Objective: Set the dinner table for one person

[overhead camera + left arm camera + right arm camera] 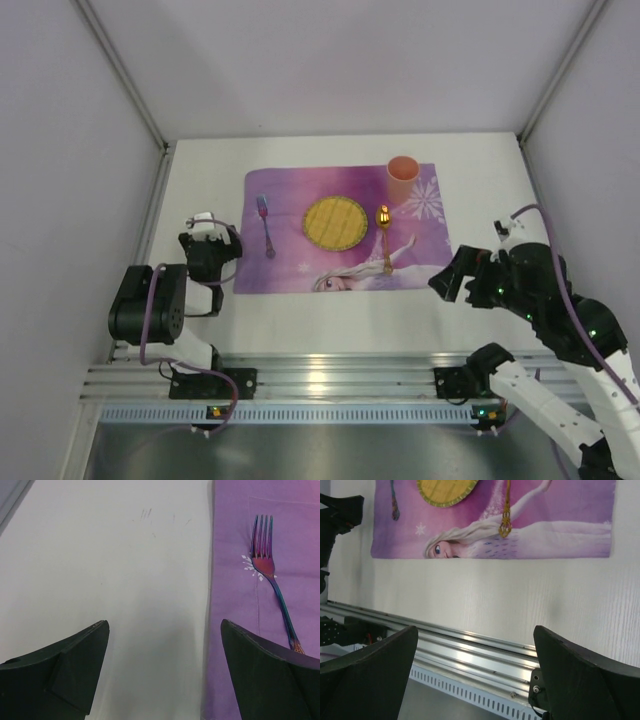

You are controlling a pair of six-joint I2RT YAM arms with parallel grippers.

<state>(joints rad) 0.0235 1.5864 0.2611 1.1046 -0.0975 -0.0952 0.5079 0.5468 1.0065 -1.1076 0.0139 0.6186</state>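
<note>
The white dinner table [200,320] carries a purple snowflake placemat [290,270]. On the mat lie a purple-blue fork [266,226] at the left, a yellow woven plate [334,222] in the middle, a gold spoon [384,236] to its right and an orange cup [402,178] at the far right corner. My left gripper [212,226] is open and empty just left of the mat; the fork [272,575] lies ahead to its right. My right gripper [446,281] is open and empty, off the mat's near right corner [600,545].
A ribbed aluminium rail [330,380] runs along the near table edge and also shows in the right wrist view [470,652]. Grey walls with metal posts [125,75] close in the left, right and far sides.
</note>
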